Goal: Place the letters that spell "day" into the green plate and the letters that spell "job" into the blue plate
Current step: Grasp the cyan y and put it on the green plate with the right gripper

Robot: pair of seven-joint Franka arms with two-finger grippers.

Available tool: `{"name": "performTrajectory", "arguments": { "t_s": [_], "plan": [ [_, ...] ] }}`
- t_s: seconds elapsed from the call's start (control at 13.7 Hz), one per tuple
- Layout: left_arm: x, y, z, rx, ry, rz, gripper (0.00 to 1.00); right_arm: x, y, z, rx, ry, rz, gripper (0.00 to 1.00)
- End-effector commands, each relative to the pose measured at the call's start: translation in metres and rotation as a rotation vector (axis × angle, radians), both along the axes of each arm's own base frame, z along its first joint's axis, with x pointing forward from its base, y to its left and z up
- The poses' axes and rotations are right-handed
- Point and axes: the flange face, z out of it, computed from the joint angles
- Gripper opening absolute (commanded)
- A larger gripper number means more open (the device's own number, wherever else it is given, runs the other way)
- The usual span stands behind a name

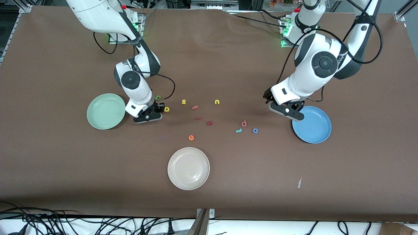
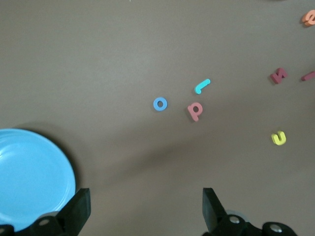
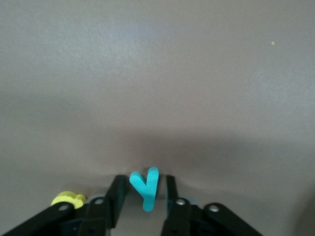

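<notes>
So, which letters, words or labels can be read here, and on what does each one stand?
No printed words, labels or numbers; only foam letters on the table.
"s": yellow letter s.
"u": yellow letter u.
"e": orange letter e.
"o": blue letter o.
"y": teal letter y, at the right gripper.
The other letters are too small to read surely.

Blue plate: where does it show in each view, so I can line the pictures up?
Front view: blue plate at the left arm's end of the table, under the left gripper.
Left wrist view: blue plate beside one finger.
Right wrist view: not in it.
Shared landmark: blue ring letter.
</notes>
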Motion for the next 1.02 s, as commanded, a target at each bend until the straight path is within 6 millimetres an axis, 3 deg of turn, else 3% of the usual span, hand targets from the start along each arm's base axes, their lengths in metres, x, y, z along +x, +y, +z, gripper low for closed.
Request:
{"name": "performTrajectory", "arguments": {
  "t_s": [0.0,0.15,0.36,0.51,0.58,0.73,0.8,0.95],
  "plan": [
    [0.010,-0.025,-0.041,-0.025,-0.007,-0.022,1.00,0.008,0.003,0.003,-0.009,-0.012,0.012,0.11],
    [0.018,-0.053,-0.071,-0.039,-0.009,-0.035,1.00,0.017,0.001,0.017,-0.018,-0.013,0.007,0.07],
    [0.023,-0.058,-0.100,-0.039,-0.002,-0.038,1.00,0.042,-0.009,0.075,-0.088,0.050,0.022,0.07],
    [0.026,-0.058,-0.115,-0.044,-0.008,-0.040,0.99,0.048,-0.044,0.104,-0.129,0.088,0.061,0.08],
    [0.029,-0.057,-0.121,-0.050,-0.027,-0.033,0.99,0.049,-0.075,0.110,-0.144,0.118,0.073,0.13],
    [0.031,-0.057,-0.133,-0.057,-0.036,-0.016,0.99,0.035,-0.132,0.109,-0.153,0.167,0.117,0.16],
    [0.032,-0.054,-0.135,-0.063,-0.031,-0.002,0.99,0.026,-0.153,0.106,-0.153,0.187,0.113,0.16],
    [0.034,-0.044,-0.167,-0.052,-0.020,0.024,0.99,0.013,-0.183,0.093,-0.157,0.219,0.088,0.15]
  ]
}}
